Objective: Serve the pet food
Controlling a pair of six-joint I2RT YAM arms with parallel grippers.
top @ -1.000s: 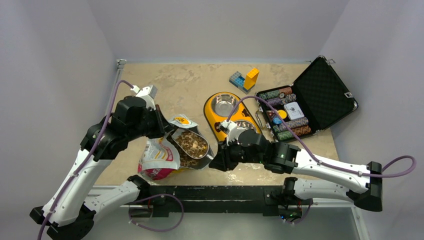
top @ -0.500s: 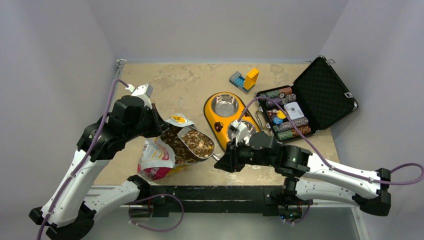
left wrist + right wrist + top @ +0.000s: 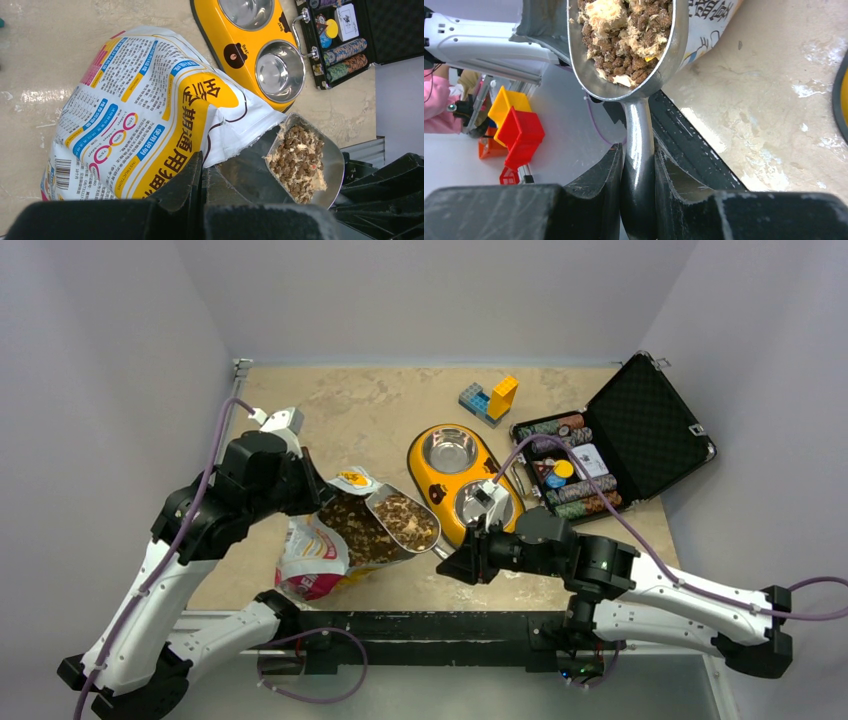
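Glossy white-orange bag (image 3: pixel 140 125) reads "全期通用"; yellow twin-bowl feeder (image 3: pixel 220 30) reads "Bear". Left gripper (image 3: pixel 201 172) pinches the bag rim. Right gripper (image 3: pixel 638 156) clamps the handle of the steel scoop (image 3: pixel 639 115) of brown kibble (image 3: pixel 402 515), its mouth pointing toward the bag.

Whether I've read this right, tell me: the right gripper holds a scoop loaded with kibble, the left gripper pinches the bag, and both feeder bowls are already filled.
Not quite. Both bowls in the yellow feeder are empty, as the left wrist view shows. The rest holds: the right gripper holds the scoop loaded with kibble, and the left gripper pinches the bag.
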